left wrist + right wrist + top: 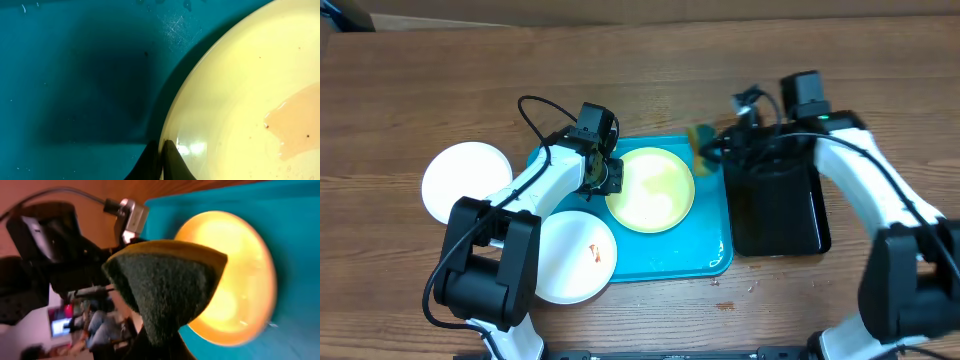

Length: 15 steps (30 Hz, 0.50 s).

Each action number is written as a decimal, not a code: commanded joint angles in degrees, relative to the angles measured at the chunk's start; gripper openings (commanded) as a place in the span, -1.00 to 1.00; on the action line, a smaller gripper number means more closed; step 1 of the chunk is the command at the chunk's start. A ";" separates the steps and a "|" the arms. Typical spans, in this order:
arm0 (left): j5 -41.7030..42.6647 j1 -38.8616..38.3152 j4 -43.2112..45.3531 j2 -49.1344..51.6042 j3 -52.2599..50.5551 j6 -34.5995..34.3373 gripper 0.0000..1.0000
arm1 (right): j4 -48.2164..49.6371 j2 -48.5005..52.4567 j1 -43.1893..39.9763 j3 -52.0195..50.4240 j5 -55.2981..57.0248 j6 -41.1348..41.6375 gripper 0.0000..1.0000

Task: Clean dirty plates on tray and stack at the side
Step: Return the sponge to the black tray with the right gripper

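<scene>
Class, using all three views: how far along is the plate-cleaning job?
Looks done: one round white plastic plate lies off the turquoise rectangular tray, on the wooden table at left, no smears visible. In hand: the left gripper has its jaws shut on the rim of the pale yellow-green plate, which shows a pinkish smear; the right gripper holds a dark green scouring sponge nearby. Left: the second white plate, red-smeared, and stacking.

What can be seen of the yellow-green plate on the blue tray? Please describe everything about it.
The plate is round, shallow and pale yellow-green, glossy like plastic. It lies in the upper middle of the turquoise tray. A wet pinkish smear marks its inner surface. The left claw is shut on its left rim, with a dark shadow under that edge. The right claw holds a green sponge near its upper right edge; whether they touch cannot be told.
</scene>
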 commanded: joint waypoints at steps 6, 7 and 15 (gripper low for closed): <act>-1.16 -0.61 -3.02 -3.41 2.01 0.98 -0.92 | -16.68 -2.16 -3.93 0.50 39.78 -2.56 -0.92; -2.21 -0.66 -3.06 -4.72 2.34 0.59 -0.92 | -17.53 -2.12 -3.93 0.15 43.54 -0.81 -0.92; -19.04 -4.42 -4.11 -18.47 2.95 -1.05 -0.92 | -15.69 -2.12 -3.93 -7.45 49.68 2.51 -0.92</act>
